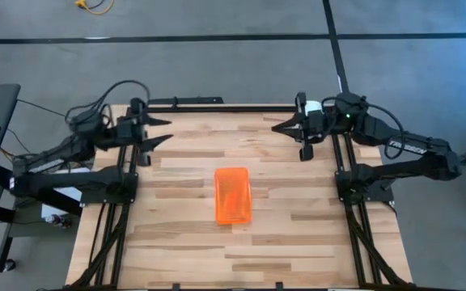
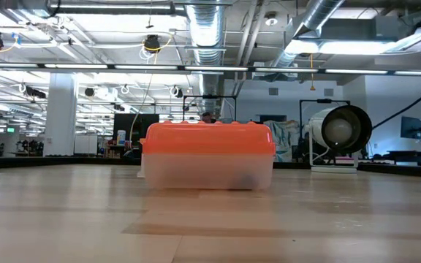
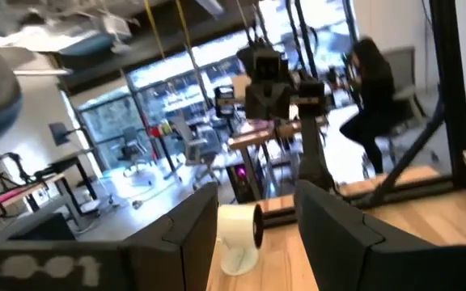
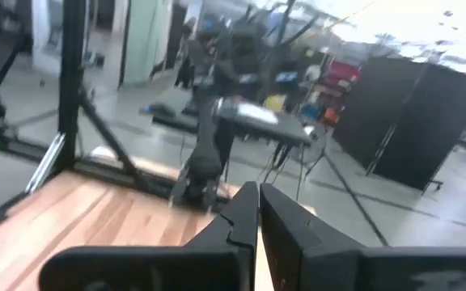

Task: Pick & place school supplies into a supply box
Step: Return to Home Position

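Note:
The supply box rests on its base at the middle of the wooden table, its ridged orange lid on top. The school supplies are out of view; through the box's cloudy wall I make out only a dim dark patch. My left gripper hangs open over the table's far left part, pointing level toward the right, with nothing between its fingers. My right gripper is shut and empty over the far right part, pointing level toward the left, as the right wrist view confirms.
A white cylinder stands by my right arm at the table's far edge; the left wrist view shows the cylinder too. Black frame rails run along both sides of the table. Bare wood surrounds the box.

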